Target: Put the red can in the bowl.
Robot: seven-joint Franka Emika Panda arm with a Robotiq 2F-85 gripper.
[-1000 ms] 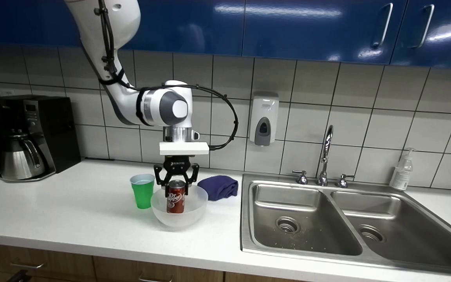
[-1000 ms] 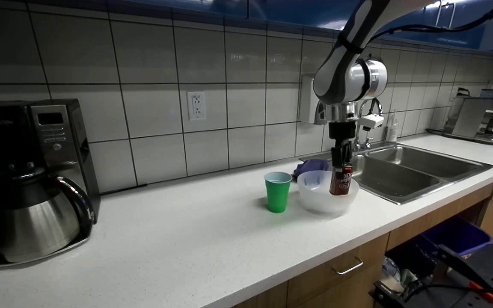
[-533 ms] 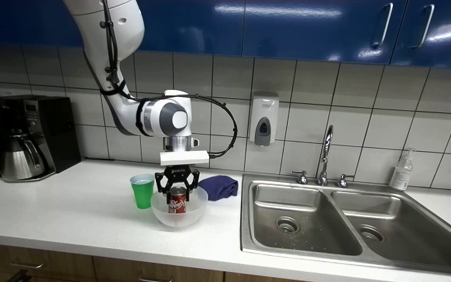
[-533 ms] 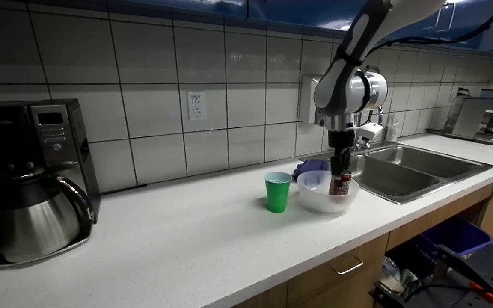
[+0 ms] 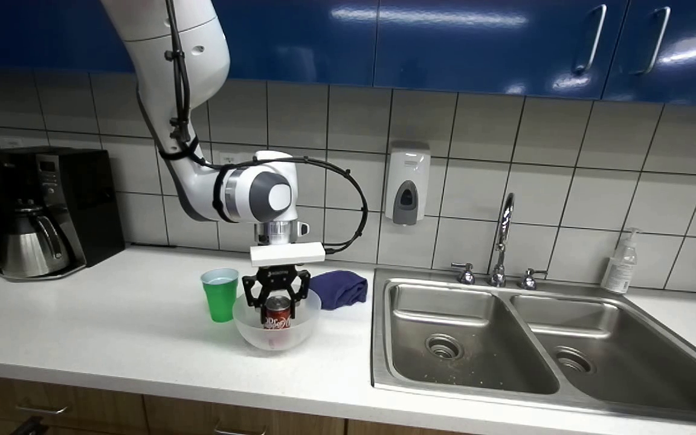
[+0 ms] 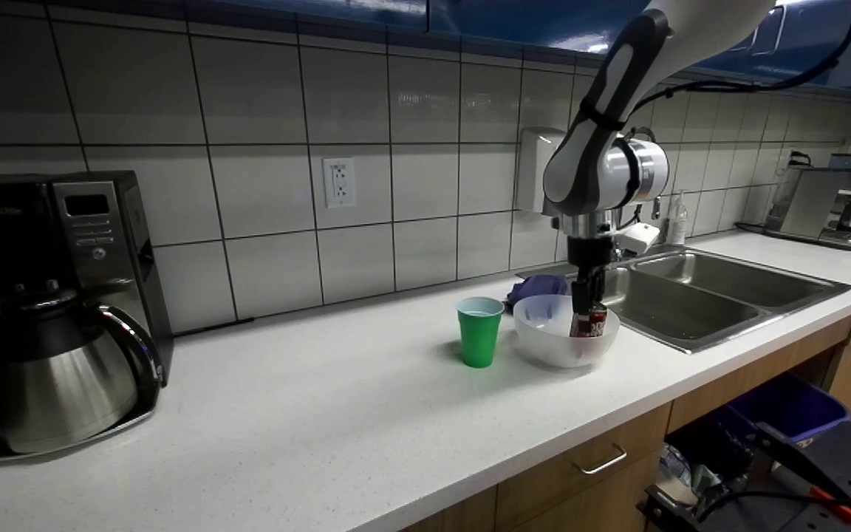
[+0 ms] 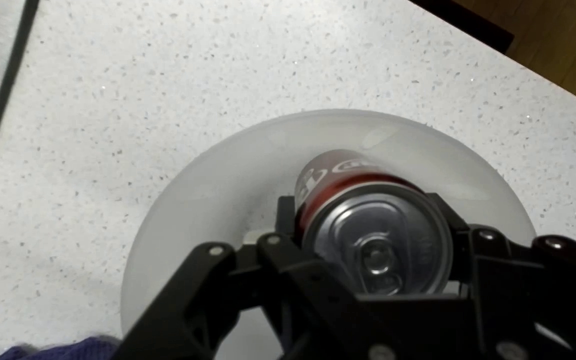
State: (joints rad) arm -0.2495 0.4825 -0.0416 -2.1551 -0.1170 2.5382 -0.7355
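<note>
The red can (image 5: 277, 321) stands nearly upright inside the translucent whitish bowl (image 5: 263, 343). The can (image 6: 594, 323) and the bowl (image 6: 552, 353) also show in an exterior view. Its lower part is blurred behind the bowl wall, and I cannot tell whether its bottom touches the bowl floor. My gripper (image 5: 277, 314) points down with one black finger on each side of the can's upper part. In the wrist view the silvery can top (image 7: 380, 235) sits between the gripper's fingers (image 7: 364, 215), which press against it. The bowl rim (image 7: 208, 160) surrounds the can there.
A green cup (image 5: 221, 299) stands close beside the bowl. A dark blue cloth (image 5: 339, 290) lies behind the bowl. A steel double sink (image 5: 475, 338) with a faucet (image 5: 502, 241) is farther along. A coffee maker (image 5: 58, 211) stands at the counter's far end.
My gripper and the red can have moved down, deeper into the bowl, and slightly sideways. Less of the can shows above the bowl rim. The bowl, cup and cloth have not moved.
</note>
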